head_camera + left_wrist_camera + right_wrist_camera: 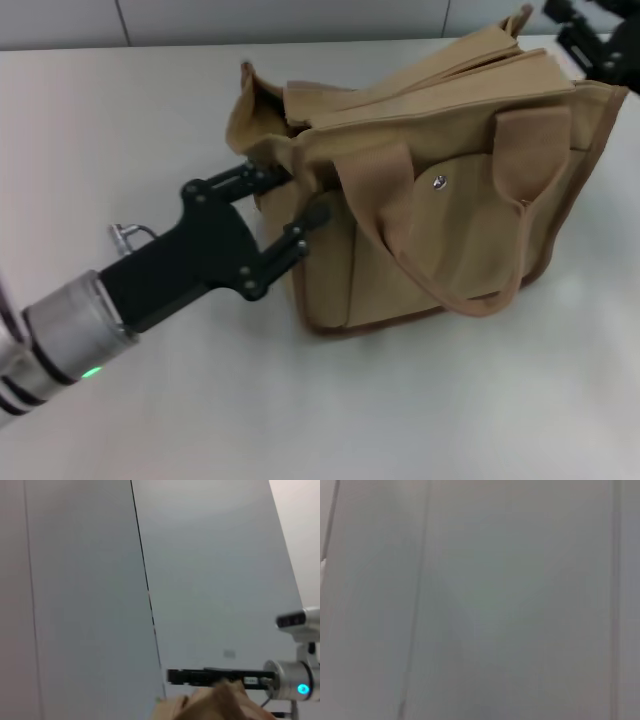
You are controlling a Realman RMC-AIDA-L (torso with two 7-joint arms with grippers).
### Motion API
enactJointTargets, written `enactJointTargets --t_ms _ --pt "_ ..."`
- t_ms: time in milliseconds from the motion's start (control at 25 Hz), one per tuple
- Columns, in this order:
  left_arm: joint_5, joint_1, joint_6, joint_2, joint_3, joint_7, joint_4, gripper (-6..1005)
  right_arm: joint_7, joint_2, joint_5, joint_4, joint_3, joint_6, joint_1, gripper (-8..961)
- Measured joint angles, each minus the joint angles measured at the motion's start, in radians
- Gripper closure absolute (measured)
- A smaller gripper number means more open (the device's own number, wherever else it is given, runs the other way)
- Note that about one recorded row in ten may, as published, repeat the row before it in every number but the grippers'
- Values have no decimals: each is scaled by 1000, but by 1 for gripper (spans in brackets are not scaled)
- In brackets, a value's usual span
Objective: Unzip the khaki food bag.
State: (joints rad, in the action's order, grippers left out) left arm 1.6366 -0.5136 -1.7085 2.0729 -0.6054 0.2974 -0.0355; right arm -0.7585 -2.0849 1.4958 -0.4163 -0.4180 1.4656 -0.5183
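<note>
One khaki food bag (pixel 440 200) stands on the pale worktop (pixel 150 110), right of centre in the head view, its one loop handle (pixel 470 250) drooping over the front pocket with the silver snap (pixel 438 181). From the near left, the left pincer (pixel 290 205) reaches the bag's left end, fingers nearly closed at the upper corner. At the far right corner, the right pincer (pixel 590 35) sits just behind the bag; it is slightly open.

Count: 1 khaki food bag (pixel 440 190) on table (pixel 150 120); 1 loop handle; 1 silver snap (pixel 438 181). Robot hands: 2, left hand (pixel 290 205) at the bag's end, right hand (pixel 600 35) past its far corner.
</note>
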Motion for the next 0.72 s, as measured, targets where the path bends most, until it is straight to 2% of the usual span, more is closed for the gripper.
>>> enactJointTargets --t_ms 80,120,360,440,480,520,640,720 --pt "-5 45 -63 -1 12 70 82 644 -16 2 -99 2 -1 36 47 637" --pt "-5 45 -63 -1 12 70 82 604 -28 2 -121 2 -3 52 63 610" --pt "-13 111 -170 -5 36 252 251 364 -105 3 -144 -1 -10 164 133 448" --pt "-14 123 -203 -7 41 282 283 279 -133 4 -137 -3 -11 216 158 316" --pt "-13 128 -229 -9 39 298 299 236 -158 6 -94 -8 -26 293 180 250" --pt "-9 131 -253 -11 30 313 313 194 -158 6 -94 -8 -26 293 180 229" --pt "7 142 -295 -15 -64 358 366 195 -169 14 43 -35 -74 408 204 166" --pt "24 150 -289 -12 -182 371 396 195 -165 12 155 -60 -104 460 216 124"
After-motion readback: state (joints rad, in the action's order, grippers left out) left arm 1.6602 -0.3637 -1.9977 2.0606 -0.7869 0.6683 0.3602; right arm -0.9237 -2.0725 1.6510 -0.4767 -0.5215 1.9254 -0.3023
